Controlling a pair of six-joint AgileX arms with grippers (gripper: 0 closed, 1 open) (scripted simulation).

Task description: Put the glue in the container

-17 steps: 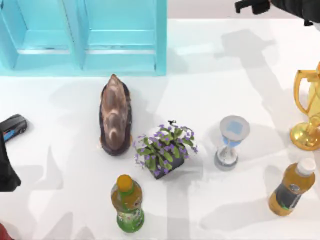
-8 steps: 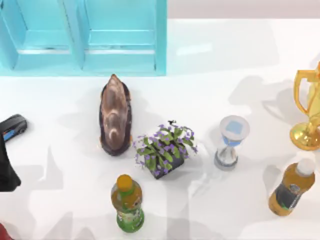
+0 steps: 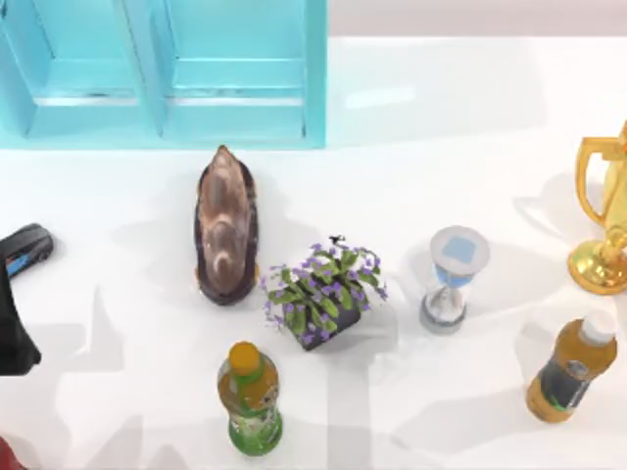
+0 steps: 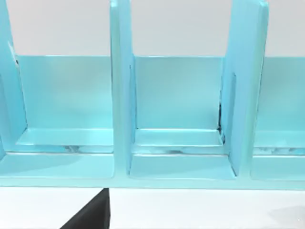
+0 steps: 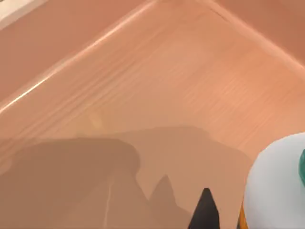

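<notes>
Glue, small bottle with white neck and orange body (image 5: 276, 186): seen in the right wrist view close beside a dark fingertip (image 5: 205, 210), above a wooden, tan-brown container floor (image 5: 157, 86); jaw state cannot be told. Left arm (image 3: 12, 328): parked at the table's left edge, facing a turquoise partitioned shelf (image 4: 181, 119).

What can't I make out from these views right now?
- Glue: right wrist view, cut by the frame edge; most of its body is out of frame.
- Right end effector, over a wooden surface: cut by the bottom edge; grip on glue unclear.
- Left arm: parked, cut by top view's left edge.
- Gold trophy: cut by top view's right edge.
</notes>
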